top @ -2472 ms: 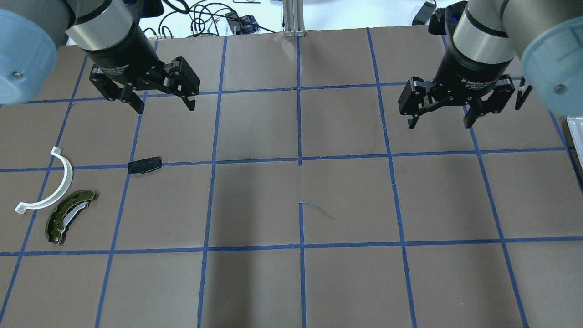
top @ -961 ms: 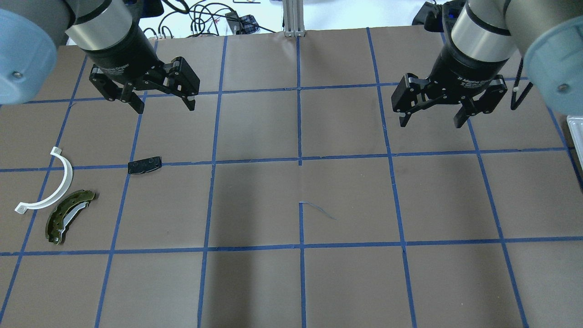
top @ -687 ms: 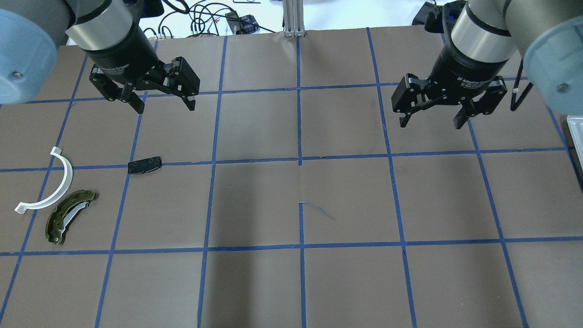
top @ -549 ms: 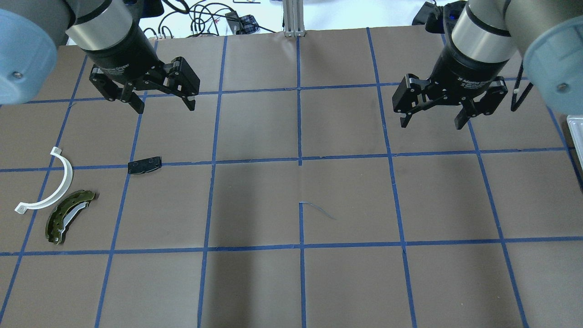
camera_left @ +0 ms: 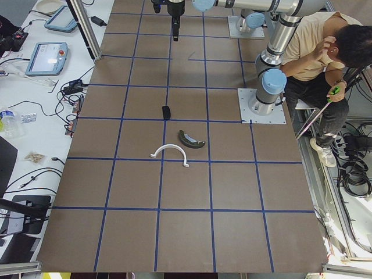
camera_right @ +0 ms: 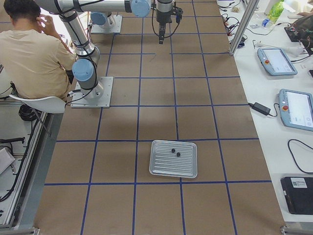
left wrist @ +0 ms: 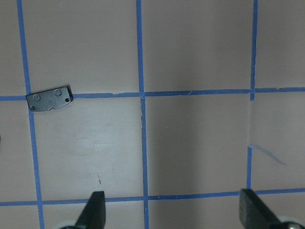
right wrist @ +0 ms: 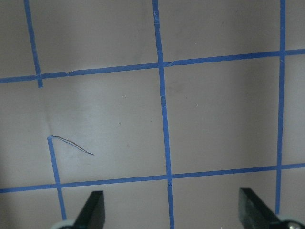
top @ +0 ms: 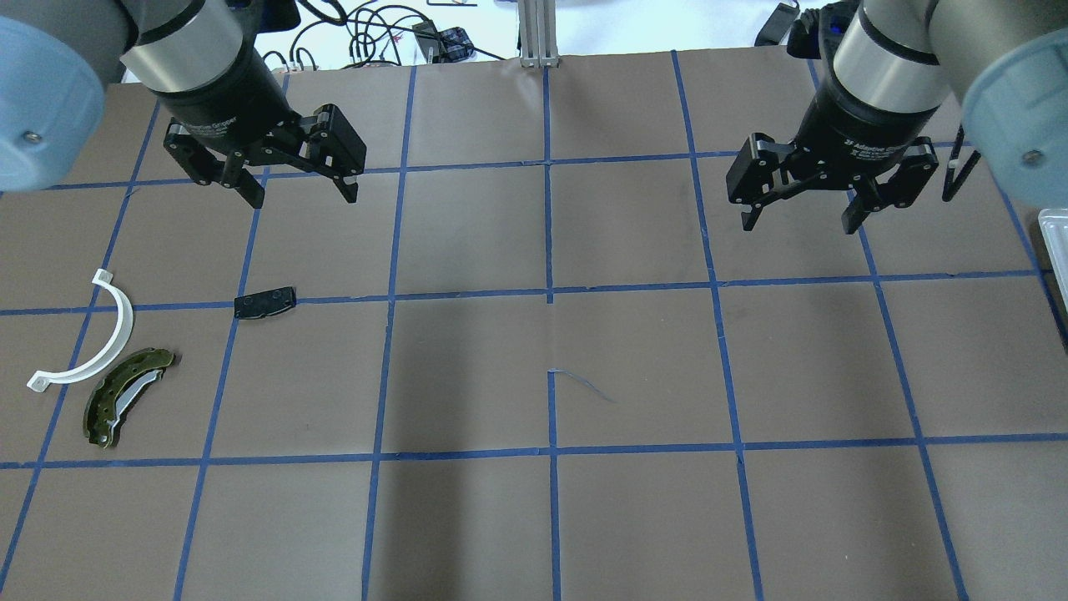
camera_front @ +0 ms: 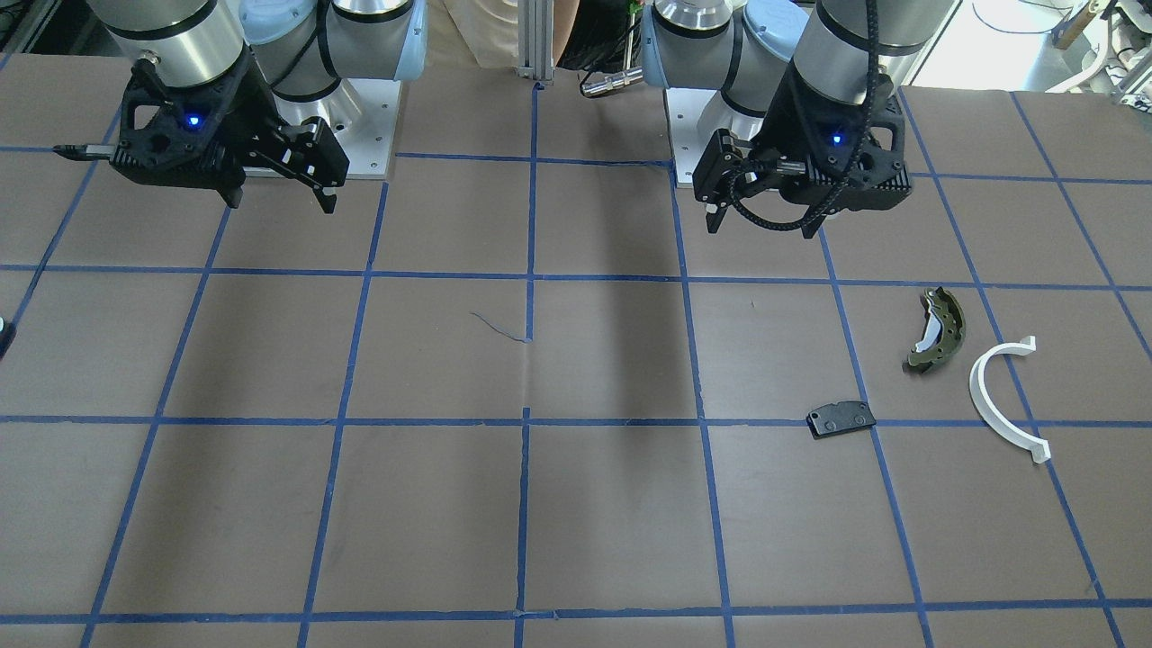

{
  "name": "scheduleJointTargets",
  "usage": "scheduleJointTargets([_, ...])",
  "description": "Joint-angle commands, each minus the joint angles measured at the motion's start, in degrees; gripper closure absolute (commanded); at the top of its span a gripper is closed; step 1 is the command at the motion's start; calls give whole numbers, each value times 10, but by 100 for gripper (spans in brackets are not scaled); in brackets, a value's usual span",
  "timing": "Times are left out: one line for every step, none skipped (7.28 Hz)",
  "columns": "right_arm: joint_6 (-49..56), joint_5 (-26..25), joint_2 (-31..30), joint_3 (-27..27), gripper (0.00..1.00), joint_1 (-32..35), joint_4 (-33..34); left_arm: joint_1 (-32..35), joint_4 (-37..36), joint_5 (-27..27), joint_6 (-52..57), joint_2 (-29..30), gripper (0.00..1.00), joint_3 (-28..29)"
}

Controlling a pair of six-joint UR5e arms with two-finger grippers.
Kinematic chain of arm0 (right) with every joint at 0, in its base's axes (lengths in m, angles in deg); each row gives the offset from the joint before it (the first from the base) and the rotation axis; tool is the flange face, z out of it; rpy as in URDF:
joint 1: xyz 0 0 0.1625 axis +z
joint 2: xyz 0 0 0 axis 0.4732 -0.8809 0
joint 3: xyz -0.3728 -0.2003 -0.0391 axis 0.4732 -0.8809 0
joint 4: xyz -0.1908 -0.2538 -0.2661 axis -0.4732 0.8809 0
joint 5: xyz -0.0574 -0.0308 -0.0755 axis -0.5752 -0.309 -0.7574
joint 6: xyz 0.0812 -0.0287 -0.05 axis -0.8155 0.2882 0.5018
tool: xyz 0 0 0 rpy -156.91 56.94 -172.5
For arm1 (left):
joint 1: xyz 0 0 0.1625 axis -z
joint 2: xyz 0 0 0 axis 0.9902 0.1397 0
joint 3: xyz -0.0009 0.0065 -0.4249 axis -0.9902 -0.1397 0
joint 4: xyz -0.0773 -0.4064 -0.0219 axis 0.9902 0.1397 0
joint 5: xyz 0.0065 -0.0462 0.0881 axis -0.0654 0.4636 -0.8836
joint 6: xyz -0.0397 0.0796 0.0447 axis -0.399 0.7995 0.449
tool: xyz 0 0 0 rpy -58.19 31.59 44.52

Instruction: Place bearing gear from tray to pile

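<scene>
The silver tray (camera_right: 161,169) lies far to my right; only its corner (top: 1056,238) shows in the overhead view. Two small dark round parts (camera_right: 172,150) rest in it, too small to tell which is the bearing gear. The pile sits at the left: an olive brake shoe (top: 125,394), a white arc (top: 100,338) and a black pad (top: 264,302), also (left wrist: 49,100). My left gripper (top: 304,199) hangs open above and behind the pad. Over the right half, my right gripper (top: 798,225) is open and empty.
An aluminium post (top: 538,33) and cables stand at the table's far edge. A loose strand of tape (top: 584,386) lies at the centre. A person (camera_right: 34,54) sits behind the robot bases. Tablets (camera_right: 296,108) lie on the side bench.
The right gripper swayed slightly left, then back to the right, staying open. The left arm and the pile have not moved.
</scene>
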Motion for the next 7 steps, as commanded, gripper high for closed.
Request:
scheduleJointTargets([3,-49,2,0,0,-80,20,0,0,0,0,0,0,-2])
scheduleJointTargets([10,-55,7,1,0,-139,20,0,0,0,1,0,0,-1])
scheduleJointTargets([12,-69,14,0,0,-180,21,0,1,-3,2,0,0,0])
scheduleJointTargets([16,-70,22,0,0,-214,52,0,1,-4,10,0,0,0])
scheduleJointTargets([19,-71,43,0,0,-245,88,-1,1,-5,22,0,0,1])
scheduleJointTargets([32,-71,64,-1,0,-283,100,-1,0,-5,23,0,0,1])
scheduleJointTargets([47,-70,83,-3,0,-322,115,-1,0,-4,23,-1,0,-1])
